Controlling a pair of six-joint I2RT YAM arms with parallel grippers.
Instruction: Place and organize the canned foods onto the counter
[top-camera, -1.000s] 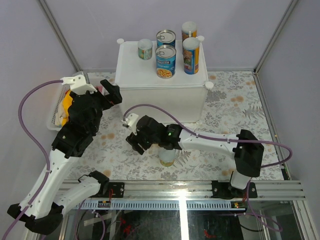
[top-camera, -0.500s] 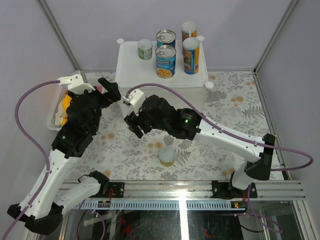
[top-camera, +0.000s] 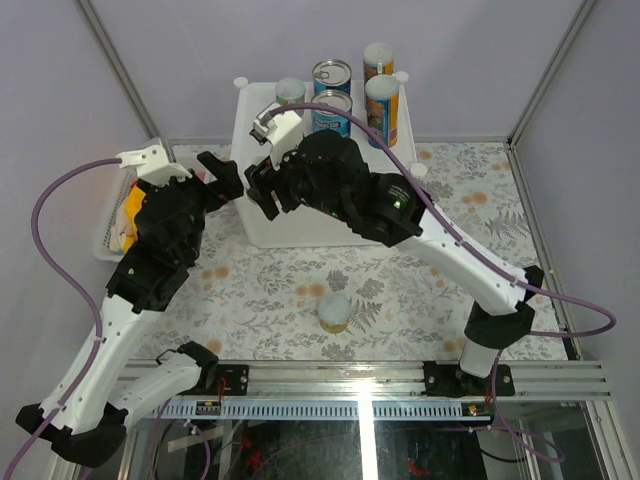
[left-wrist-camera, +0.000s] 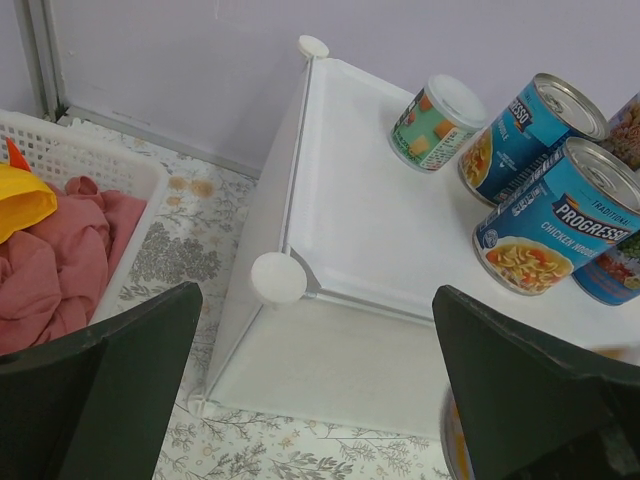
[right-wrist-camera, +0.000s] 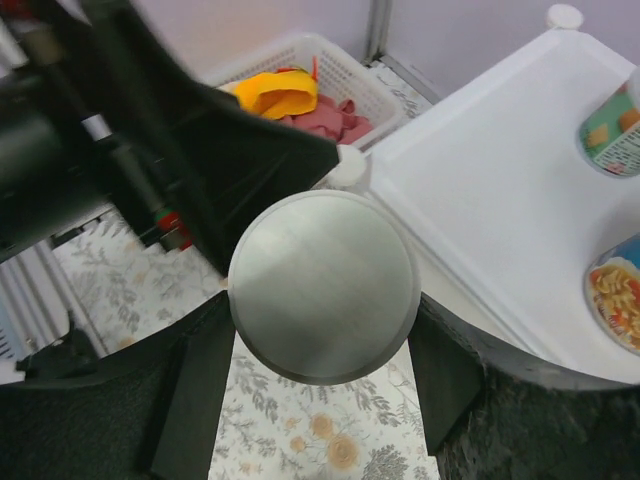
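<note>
Lifted from low over the table, where it was seen a second ago beside the yellow-labelled jar, the right gripper is now found at the near left corner of the counter. A white-lidded can is clasped between its fingers, held upright just beside the corner knob; whether it is over the top or only at the edge cannot be told. Five others are stood on the far right part of the counter: a white-lidded jar, two blue cans one before the other, and two tall canisters at the right edge. The yellow-labelled jar is left alone on the table near the arm bases. The left gripper is held just left of the right one, its jaws spread wide and nothing between them. A basket with a yellow thing and pink cloth is set at the far left.
</note>
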